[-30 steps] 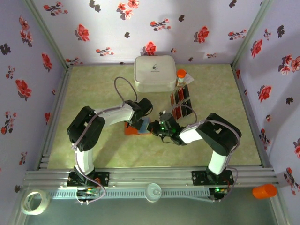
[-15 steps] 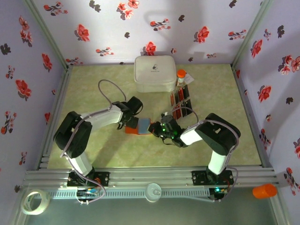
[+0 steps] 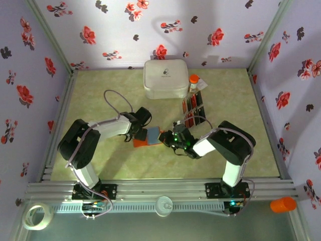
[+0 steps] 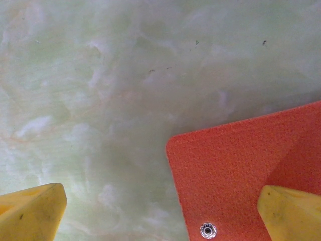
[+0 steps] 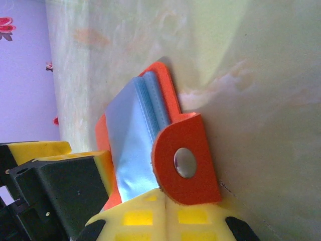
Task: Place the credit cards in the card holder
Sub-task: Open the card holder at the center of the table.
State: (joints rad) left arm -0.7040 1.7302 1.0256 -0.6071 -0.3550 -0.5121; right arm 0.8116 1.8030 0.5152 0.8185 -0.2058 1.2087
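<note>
Yellow fingertips [image 5: 150, 218] of the right jaws are pressed shut on the orange snap tab of the card holder [image 5: 145, 135], at the bottom of the right wrist view. Pinching that tab likely keeps the flap lifted, so the blue-grey pockets face up for loading.

The left jaws are wide open and hold nothing. One fingertip [image 4: 32, 213] is over bare counter [image 4: 100, 75] and the other is over the holder's orange corner, probably ready to steady that side.

From above, the holder lies mid-frame between both arms. Its long axis runs roughly left to right, rising slightly rightward, with the tabbed end pointing right. The credit cards [image 3: 194, 108] sit in a red-and-black row up and to the right of it. No card shows in the pockets.
</note>
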